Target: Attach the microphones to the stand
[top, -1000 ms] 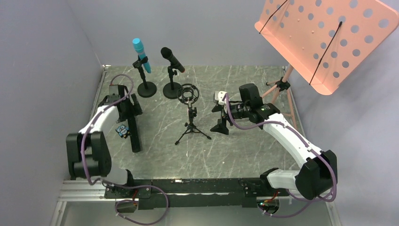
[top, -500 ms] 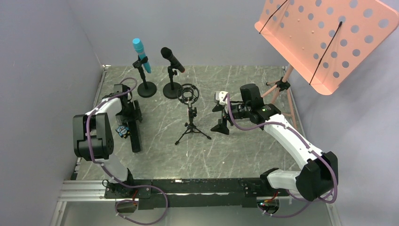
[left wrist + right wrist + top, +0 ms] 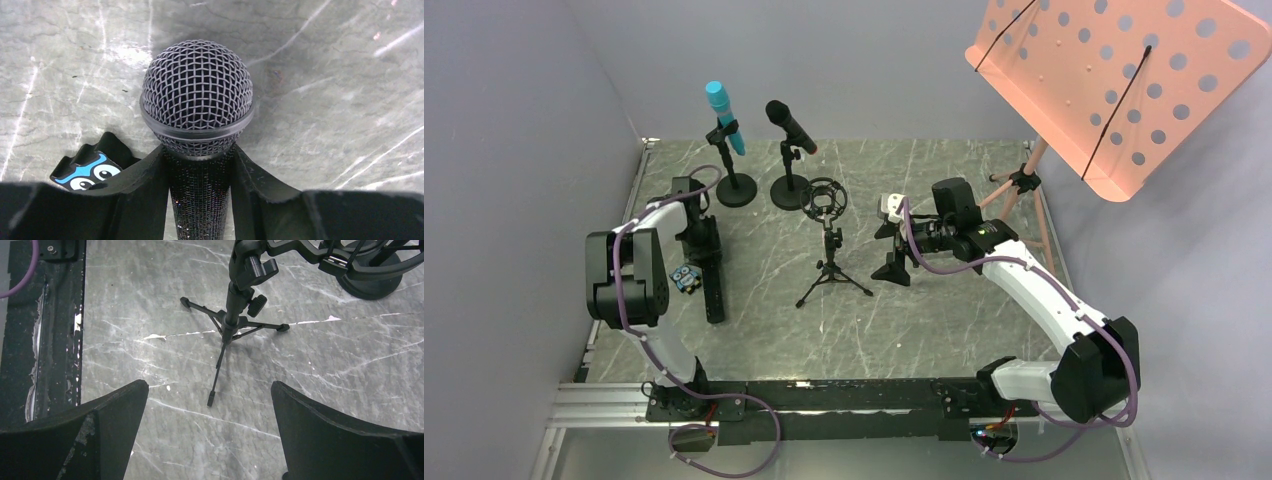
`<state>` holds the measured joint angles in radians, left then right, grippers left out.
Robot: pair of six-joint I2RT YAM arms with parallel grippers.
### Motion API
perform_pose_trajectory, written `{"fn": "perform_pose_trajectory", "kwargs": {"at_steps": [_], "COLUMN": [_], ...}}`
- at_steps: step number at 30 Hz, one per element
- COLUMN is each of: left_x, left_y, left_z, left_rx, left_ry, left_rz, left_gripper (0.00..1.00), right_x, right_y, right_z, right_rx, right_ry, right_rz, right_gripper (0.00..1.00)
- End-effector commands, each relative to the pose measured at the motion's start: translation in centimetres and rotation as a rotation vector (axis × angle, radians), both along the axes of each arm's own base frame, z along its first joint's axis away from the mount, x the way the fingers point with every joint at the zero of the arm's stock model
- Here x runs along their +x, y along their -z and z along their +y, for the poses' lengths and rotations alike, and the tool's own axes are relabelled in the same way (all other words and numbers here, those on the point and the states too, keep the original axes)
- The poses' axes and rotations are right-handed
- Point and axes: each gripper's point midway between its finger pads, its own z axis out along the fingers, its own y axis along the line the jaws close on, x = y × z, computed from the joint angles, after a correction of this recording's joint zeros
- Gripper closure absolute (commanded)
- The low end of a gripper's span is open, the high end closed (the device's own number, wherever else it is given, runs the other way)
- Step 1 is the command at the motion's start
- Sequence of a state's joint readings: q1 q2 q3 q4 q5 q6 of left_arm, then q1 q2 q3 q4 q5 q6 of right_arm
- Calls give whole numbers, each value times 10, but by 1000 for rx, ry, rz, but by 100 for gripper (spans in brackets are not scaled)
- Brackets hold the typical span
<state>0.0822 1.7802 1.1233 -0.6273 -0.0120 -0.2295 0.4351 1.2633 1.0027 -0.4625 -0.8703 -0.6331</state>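
Note:
A black microphone with a silver-grey mesh head point(image 3: 197, 95) lies on the grey table. My left gripper point(image 3: 199, 165) is shut on its glittery black handle just below the head, a finger pressing each side. In the top view this microphone point(image 3: 713, 295) runs along the table's left side under the left gripper point(image 3: 700, 240). A turquoise microphone point(image 3: 724, 117) and a black microphone point(image 3: 790, 126) sit clipped on two round-based stands at the back. The tripod stand point(image 3: 832, 270) with an empty shock mount point(image 3: 826, 198) is mid-table. My right gripper point(image 3: 209, 400) hangs open and empty beside the tripod stand point(image 3: 231, 322).
A salmon perforated music stand point(image 3: 1114, 80) rises at the back right on a tripod. A small black piece with an owl-eye sticker point(image 3: 686, 278) lies left of the held microphone. Grey walls close in on the left and the back.
The left gripper's fingers closed onto the microphone handle, and the gripper came down and turned a little. The right arm stayed still.

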Motion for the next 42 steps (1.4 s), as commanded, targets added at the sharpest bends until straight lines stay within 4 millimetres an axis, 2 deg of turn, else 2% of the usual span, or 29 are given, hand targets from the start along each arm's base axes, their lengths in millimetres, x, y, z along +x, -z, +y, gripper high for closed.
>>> {"fn": "perform_pose_trajectory", "kwargs": {"at_steps": [1,5,8,10,14,18,21,26,29,31,38,40,42], "left_x": [4,7,8,6,-7,-31,-49,-85,-104,-109,-76,-66,-51], "left_y": [-8,-20,-44,-64,-107,-145,-187,-279,-326,-353,-432,-449,-456], "left_z": [-7,-10,-22,-35,-63,-107,-134,-177,-202,-216,-243,-249,-255], "left_rx": [-9,-16,-54,-84,-164,-273,-327,-404,-459,-476,-488,-485,-479], "left_ry": [37,50,86,126,224,397,522,793,983,1089,1121,1116,1095], "left_rz": [-13,-61,-153,-232,-416,-632,-842,-1190,-1320,-1358,-1519,-1580,-1615], "left_gripper": [64,85,97,100,100,100,100,100,100,100,100,100,100], "right_x": [2,1,1,0,-4,-13,-17,-11,-8,-6,-6,-6,-6], "right_y": [-7,-8,-8,-8,-11,-15,-16,-16,-16,-16,-15,-14,-14], "right_z": [2,2,2,2,1,3,4,-2,-6,-7,-10,-10,-10], "right_rx": [20,23,24,24,32,63,78,84,95,100,98,95,96], "right_ry": [-20,-24,-26,-30,-51,-98,-118,-98,-85,-81,-82,-81,-85], "right_rz": [-38,-38,-39,-37,-33,-6,15,31,39,44,35,31,32], "right_gripper": [0,0,0,0,0,0,0,0,0,0,0,0,0]}}
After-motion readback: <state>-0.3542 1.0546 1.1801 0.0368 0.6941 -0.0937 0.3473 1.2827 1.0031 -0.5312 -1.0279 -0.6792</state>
